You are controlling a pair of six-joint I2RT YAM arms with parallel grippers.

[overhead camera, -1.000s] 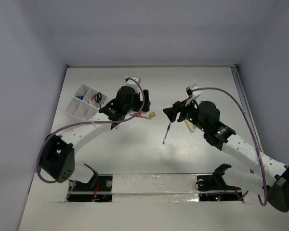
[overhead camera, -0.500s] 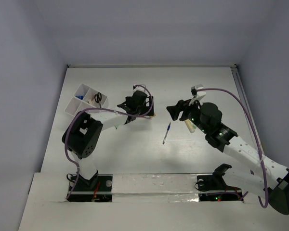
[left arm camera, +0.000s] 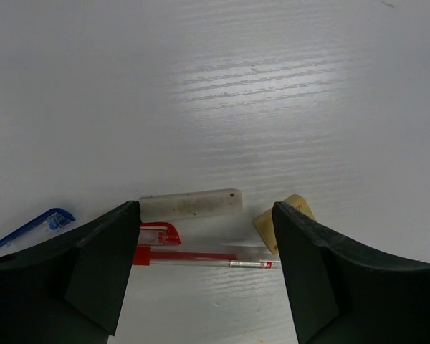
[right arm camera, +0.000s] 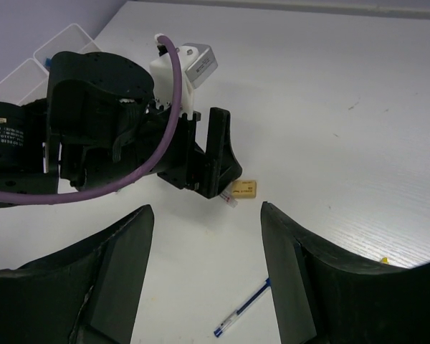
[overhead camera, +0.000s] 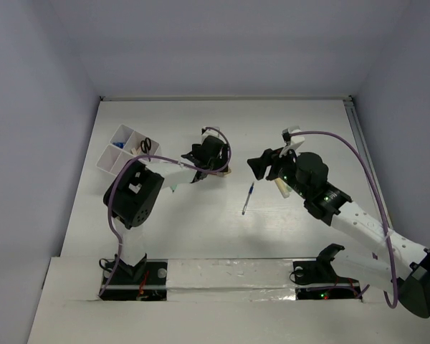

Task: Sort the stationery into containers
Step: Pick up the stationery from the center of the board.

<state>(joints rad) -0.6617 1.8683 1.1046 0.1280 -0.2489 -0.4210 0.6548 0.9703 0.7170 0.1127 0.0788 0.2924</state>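
**Left wrist view: red pen lies between open fingers, nothing gripped**

Left gripper (left arm camera: 204, 215) hangs low over the white tabletop (left arm camera: 258, 86), jaws wide apart and empty. Between the dark fingers (left arm camera: 100, 272) lies a thin red pen with a clear barrel (left arm camera: 201, 256), flat on the table and running from one finger toward the other. Just beyond it, parallel, sits a pale grey-white stick-shaped marker (left arm camera: 191, 204). A tan block eraser (left arm camera: 283, 222) sits just beside the far finger; I cannot tell whether it touches the pen tip.

Top view: the white plastic organiser box with square compartments (overhead camera: 118, 166) stands well off to the left, with black-handled scissors (overhead camera: 146, 146) in one cell. A slim blue pen (overhead camera: 249, 198) lies alone between the arms. Right gripper (right arm camera: 206, 215) hovers with fingers spread, holding nothing.

Handling, as judged:
- The red pen is light, stiff, smooth and round, so it is apt to roll or skid under the pads.
- The best hold is mid-barrel, squeezed across its width.
- As the jaws stand they would close along its length, so a wrist turn looks needed.
- The marker lies close enough to be pinched along with it.
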